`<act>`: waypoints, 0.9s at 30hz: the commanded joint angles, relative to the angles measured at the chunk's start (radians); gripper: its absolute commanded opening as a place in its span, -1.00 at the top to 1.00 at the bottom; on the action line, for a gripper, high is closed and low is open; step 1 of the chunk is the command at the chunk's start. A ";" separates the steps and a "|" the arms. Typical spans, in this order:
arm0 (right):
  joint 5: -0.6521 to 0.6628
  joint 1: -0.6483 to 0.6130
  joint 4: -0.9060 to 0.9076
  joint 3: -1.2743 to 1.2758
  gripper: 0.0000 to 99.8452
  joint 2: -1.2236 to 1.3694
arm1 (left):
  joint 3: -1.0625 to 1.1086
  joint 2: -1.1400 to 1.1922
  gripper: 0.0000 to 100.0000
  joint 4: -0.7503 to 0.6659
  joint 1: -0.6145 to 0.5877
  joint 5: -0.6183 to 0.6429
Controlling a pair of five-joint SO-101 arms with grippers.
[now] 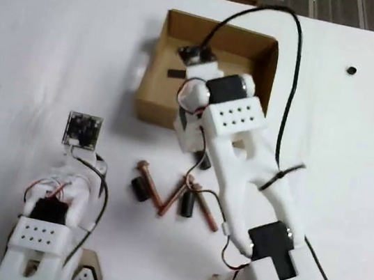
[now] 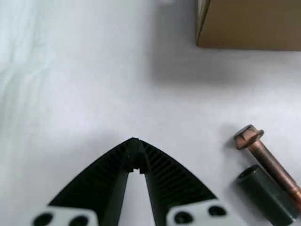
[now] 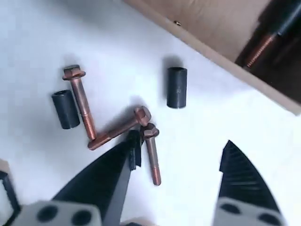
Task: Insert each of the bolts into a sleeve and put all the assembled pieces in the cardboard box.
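Right wrist view shows right jaws apart near the cardboard box (image 3: 202, 28) rim; left jaws together.

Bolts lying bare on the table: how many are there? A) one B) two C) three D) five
C: in the right wrist view three bolts lie bare on the table, none of them inside a sleeve.
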 commanded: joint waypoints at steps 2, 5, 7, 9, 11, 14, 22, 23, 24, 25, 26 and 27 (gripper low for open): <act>0.048 0.002 -0.163 0.138 0.48 -0.056 | -0.002 -0.011 0.96 -0.017 -0.005 0.003; 0.049 0.001 -0.234 0.222 0.48 -0.056 | -0.002 -0.011 0.96 -0.017 -0.005 0.003; 0.049 0.001 -0.266 0.258 0.48 -0.056 | -0.002 -0.011 0.96 -0.017 -0.005 0.003; 0.049 0.008 -0.302 0.292 0.48 -0.056 | -0.002 -0.011 0.96 -0.017 -0.005 0.003; 0.052 0.018 -0.349 0.325 0.48 -0.056 | -0.002 -0.011 0.96 -0.017 -0.005 0.003; 0.097 0.024 -0.421 0.354 0.48 -0.022 | -0.002 -0.011 0.96 -0.017 -0.005 0.003; 0.107 0.028 -0.447 0.288 0.48 0.185 | -0.002 -0.011 0.96 -0.017 -0.005 0.003; 0.107 0.028 -0.447 0.276 0.48 0.211 | -0.002 -0.011 0.96 -0.017 -0.005 0.003; 0.109 0.028 -0.447 0.265 0.48 0.236 | -0.002 -0.011 0.96 -0.017 -0.005 0.003; 0.107 0.028 -0.447 0.250 0.48 0.257 | -0.002 -0.011 0.96 -0.017 -0.005 0.003; 0.109 0.028 -0.446 0.238 0.48 0.277 | -0.002 -0.011 0.96 -0.017 -0.005 0.003; 0.107 0.028 -0.446 0.224 0.50 0.292 | -0.002 -0.011 0.96 -0.017 -0.005 0.003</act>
